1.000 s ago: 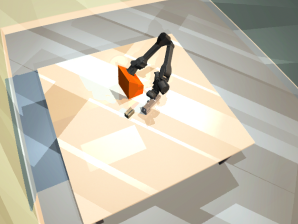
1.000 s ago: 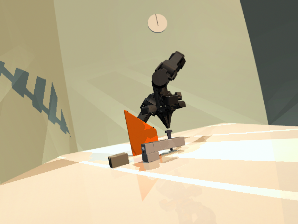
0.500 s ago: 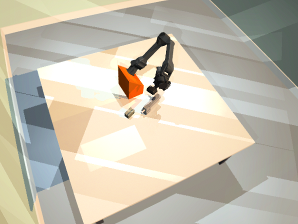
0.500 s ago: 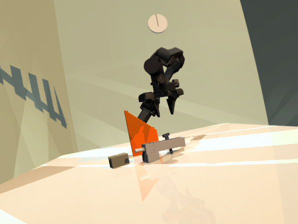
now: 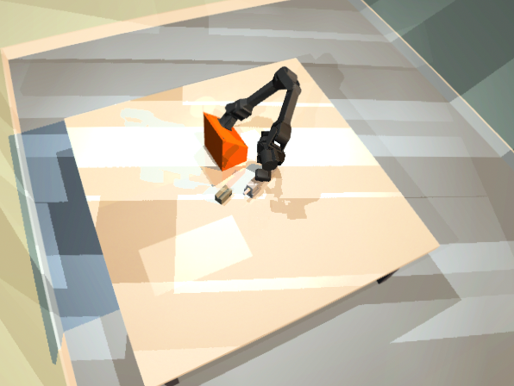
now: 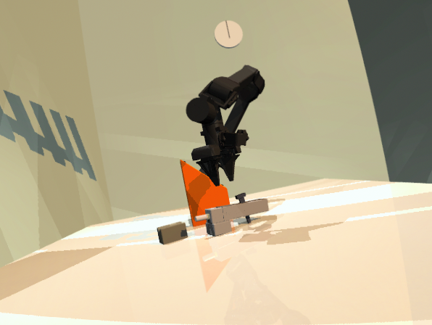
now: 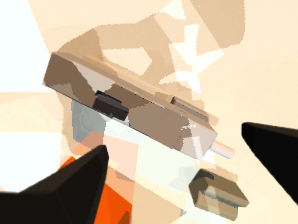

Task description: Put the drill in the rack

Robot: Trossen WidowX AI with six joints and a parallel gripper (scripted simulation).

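A long grey-brown block (image 5: 251, 189) (image 6: 241, 211) (image 7: 150, 114) is raised off the table on a support under one end. The dark key (image 6: 241, 197) (image 7: 111, 106) stands in the block, its head above the top face and its lower end showing beneath. The pale drill (image 6: 201, 217) (image 7: 223, 150) sticks out of the block's end as a short rod. The rack (image 5: 223, 196) (image 6: 172, 233) (image 7: 218, 196), a small olive-brown grooved block, lies beyond that end, apart from it. My gripper (image 6: 224, 183) (image 7: 174, 140) is wide open and empty above the block. In the top view the arm hides its fingers.
A tall orange wedge (image 5: 233, 148) (image 6: 206, 201) (image 7: 114, 205) stands beside the block, close to the arm's base. The table (image 5: 302, 258) (image 6: 290, 283) carries these things. Patches of light and shadow cross it.
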